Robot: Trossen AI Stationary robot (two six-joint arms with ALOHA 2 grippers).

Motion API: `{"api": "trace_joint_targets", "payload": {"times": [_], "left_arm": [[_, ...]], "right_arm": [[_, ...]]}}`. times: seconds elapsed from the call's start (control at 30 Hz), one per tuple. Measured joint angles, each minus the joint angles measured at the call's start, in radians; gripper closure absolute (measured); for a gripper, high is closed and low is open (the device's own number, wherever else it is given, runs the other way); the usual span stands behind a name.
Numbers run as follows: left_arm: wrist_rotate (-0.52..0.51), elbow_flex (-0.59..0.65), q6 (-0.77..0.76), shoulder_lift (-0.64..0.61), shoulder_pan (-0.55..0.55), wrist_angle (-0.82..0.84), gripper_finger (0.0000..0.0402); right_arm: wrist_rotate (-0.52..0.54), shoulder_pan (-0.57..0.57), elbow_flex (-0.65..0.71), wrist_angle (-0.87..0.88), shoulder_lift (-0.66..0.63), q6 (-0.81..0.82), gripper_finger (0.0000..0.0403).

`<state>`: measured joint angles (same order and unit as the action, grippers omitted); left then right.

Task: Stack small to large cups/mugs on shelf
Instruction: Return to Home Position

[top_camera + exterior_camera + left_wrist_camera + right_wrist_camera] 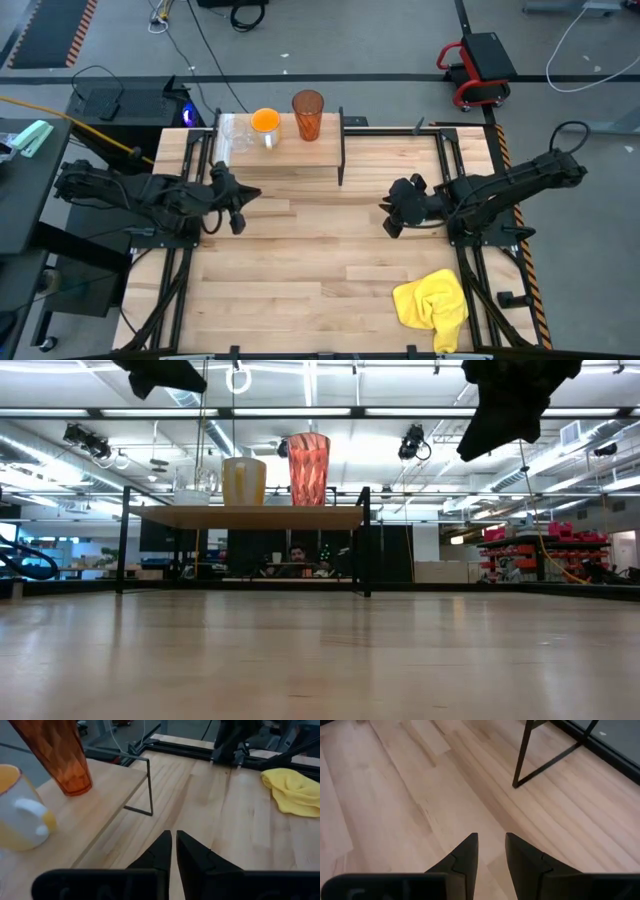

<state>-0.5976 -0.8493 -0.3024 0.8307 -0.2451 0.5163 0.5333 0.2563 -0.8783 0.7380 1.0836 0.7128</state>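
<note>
On the far shelf (300,157) the clear glass (232,135), orange mug (265,123) and tumbler (308,114) are lined left to right. The left pincer (173,836) is closed, the right pincer (491,838) slightly parted.

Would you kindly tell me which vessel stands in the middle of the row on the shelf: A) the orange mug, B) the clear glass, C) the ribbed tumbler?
A: seen from above, the orange mug stands on the shelf between the clear glass and the ribbed tumbler.
</note>
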Motion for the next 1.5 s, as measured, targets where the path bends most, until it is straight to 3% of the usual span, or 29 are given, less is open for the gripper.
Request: {"api": "trace_joint_targets", "payload": {"times": [0.73, 0.93, 1.13, 1.5], "left_arm": [[0.001, -0.004, -0.031, 0.0, -0.001, 0.074, 0.0369], [0.002, 0.11, -0.103, 0.001, -0.021, 0.07, 0.0372], [0.001, 0.137, -0.107, 0.0, -0.023, 0.027, 0.0364], [-0.001, 0.001, 0.034, -0.001, -0.015, -0.063, 0.0372]], "right_arm": [[0.032, 0.012, 0.003, -0.004, 0.0, -0.01, 0.0297], [0.08, 0.051, 0.092, -0.138, -0.011, -0.061, 0.0297], [0.08, 0.047, 0.166, -0.199, -0.029, -0.069, 0.0297], [0.077, -0.012, -0.024, -0.212, -0.075, -0.249, 0.0297]]}}
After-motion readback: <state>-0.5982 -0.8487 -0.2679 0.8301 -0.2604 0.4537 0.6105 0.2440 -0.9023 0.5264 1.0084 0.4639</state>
